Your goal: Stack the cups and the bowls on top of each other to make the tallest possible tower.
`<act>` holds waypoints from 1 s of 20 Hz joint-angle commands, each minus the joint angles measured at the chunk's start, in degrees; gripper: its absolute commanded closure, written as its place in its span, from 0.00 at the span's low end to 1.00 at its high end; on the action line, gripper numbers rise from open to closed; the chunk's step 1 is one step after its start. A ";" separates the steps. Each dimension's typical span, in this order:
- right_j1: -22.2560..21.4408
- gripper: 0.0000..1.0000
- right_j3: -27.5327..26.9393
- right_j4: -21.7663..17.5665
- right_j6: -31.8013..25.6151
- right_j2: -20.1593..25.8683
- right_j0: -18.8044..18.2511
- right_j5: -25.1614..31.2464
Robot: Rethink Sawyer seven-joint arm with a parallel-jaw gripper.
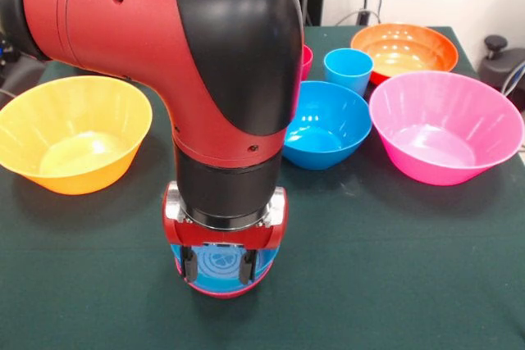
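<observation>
From my feed the arm point(180, 63) fills the upper left of the front view and drops straight down to the green table point(394, 284). The gripper point(220, 266) sits low over the tower point(221, 278), which here is a small blue bowl nested in a small red bowl near the table's front edge. Two dark fingers point(190, 265) show against the blue bowl, one at each side of its ringed centre, with a gap between them, so the jaws stand apart and I see nothing pinched. I cannot tell whether the fingertips touch the bowl's floor.

Well apart to the left stands the large yellow-orange bowl point(74, 133). Behind and to the right of the arm sit the mid-sized blue bowl point(328, 125), the light blue cup point(349, 70) just behind it, the orange bowl point(404, 48) farther back, and the large pink bowl point(447, 125) at the right. A sliver of a pinkish-red rim point(307, 61) shows beside the arm; I cannot tell what it is.
</observation>
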 commanded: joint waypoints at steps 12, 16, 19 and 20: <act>-3.54 0.00 6.50 -6.25 -14.45 7.24 0.65 4.77; -5.80 0.00 6.62 -6.26 -12.81 5.94 1.65 7.98; -6.93 0.00 6.52 -6.56 -11.57 4.89 2.38 10.22; -7.52 0.00 7.26 -6.76 -11.26 4.86 2.62 10.25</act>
